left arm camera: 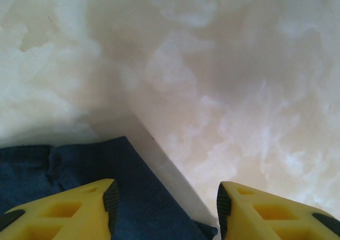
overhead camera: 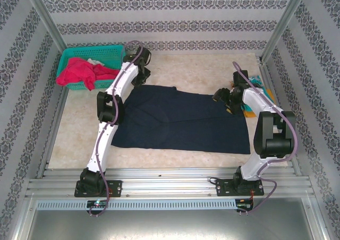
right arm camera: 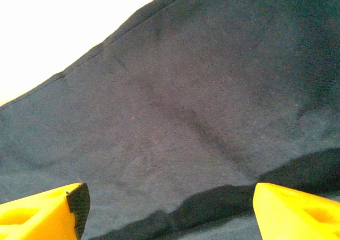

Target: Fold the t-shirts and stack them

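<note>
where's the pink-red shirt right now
Top view: the pink-red shirt lies heaped in the teal basket at the far left corner of the table, beyond the spread navy shirt.

No readable text, label or number on navy t-shirt (overhead camera: pixel 186 120), basket (overhead camera: pixel 94 53) or walls (overhead camera: pixel 159 17)

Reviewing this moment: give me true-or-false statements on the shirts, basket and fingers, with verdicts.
1. The navy t-shirt lies spread on the table. True.
2. A pink-red shirt lies in the teal basket. True.
3. The teal basket stands at the near right corner. False: far left corner.
4. The right gripper is shut on the pink-red shirt. False: its fingers stand apart over the navy t-shirt.
5. The left gripper is over the navy t-shirt's far left corner. True.
</note>
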